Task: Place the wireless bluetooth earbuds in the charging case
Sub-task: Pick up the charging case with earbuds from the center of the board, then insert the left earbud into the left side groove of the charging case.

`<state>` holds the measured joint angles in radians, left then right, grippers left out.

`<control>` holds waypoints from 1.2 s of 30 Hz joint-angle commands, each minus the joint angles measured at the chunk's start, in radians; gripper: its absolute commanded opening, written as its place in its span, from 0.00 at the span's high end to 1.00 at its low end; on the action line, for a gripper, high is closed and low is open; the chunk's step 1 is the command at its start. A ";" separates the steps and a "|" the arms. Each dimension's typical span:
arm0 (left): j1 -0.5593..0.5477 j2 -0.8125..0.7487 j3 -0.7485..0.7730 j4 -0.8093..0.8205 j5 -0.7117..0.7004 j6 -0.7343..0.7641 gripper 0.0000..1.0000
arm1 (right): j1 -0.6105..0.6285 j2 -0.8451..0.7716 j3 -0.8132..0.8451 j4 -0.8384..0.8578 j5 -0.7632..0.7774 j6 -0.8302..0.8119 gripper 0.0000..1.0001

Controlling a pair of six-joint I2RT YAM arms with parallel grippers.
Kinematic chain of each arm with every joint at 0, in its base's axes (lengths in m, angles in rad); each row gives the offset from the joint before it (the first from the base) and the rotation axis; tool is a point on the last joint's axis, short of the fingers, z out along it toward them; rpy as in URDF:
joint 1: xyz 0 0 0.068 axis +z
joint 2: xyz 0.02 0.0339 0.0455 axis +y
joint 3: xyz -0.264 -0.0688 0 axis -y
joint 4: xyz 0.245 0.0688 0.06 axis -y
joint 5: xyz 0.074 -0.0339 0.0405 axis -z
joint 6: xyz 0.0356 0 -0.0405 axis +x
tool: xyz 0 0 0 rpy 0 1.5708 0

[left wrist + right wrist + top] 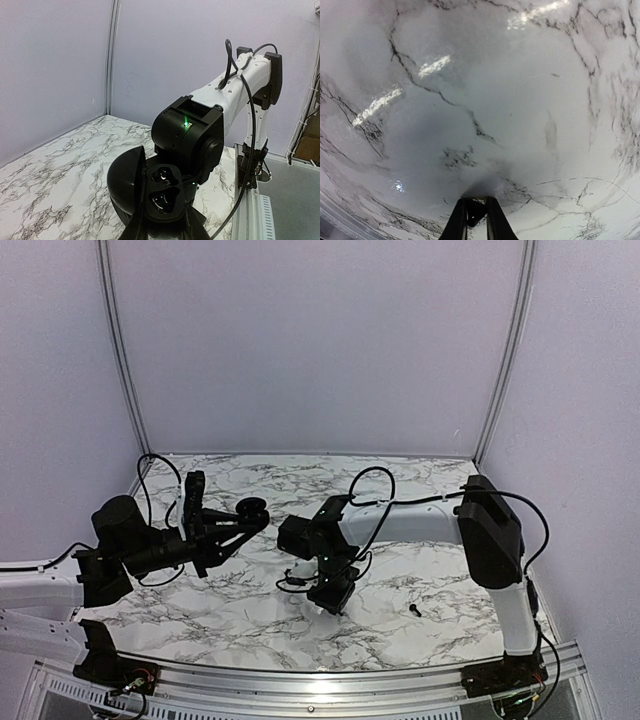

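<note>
Bench: one white marble-patterned bench [240, 610] with grey veins; it carries everything.
Arms: two, both white and black. The left arm [130, 540] reaches in from the left. The right arm [440, 520] bends over and ends just right of the charging case, with its wrist turned down toward the bench.
Charging case: one rounded glossy black charging case [160, 200], held above the bench. Its lid [126, 175] stands open to the left. Two wells face the left wrist camera; I cannot tell whether they are filled.
Left jaws: narrow, clamped on the lower part of the charging case, one finger on either side.
Right jaws: narrow, with the fingers [457, 225] nearly together just above the bench, lower than the charging case and to its right.
Earbuds: one certain, one likely, both dark. A small dark piece [476, 210] sits pinched between the tips of the right jaws, too small to make out its shape. A tiny black stemmed earbud [415, 609] lies loose on the bench, well to the right of the charging case and apart from both jaws.
</note>
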<state>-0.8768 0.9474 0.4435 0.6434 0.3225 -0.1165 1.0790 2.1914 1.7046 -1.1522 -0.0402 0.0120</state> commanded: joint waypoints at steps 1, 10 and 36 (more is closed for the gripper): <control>0.005 -0.004 -0.009 -0.001 -0.021 0.012 1.00 | 0.008 -0.040 0.010 0.052 -0.023 -0.001 0.92; 0.005 0.006 -0.021 0.049 -0.076 0.046 1.00 | -0.058 -0.232 -0.103 0.261 0.013 0.021 0.94; -0.062 0.082 0.031 0.135 0.082 0.320 1.00 | 0.094 -0.882 -0.515 1.236 -0.266 -0.221 0.94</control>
<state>-0.9211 1.0126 0.4271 0.7197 0.3714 0.1707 1.1591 1.3067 1.1961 -0.0566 -0.2512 -0.1795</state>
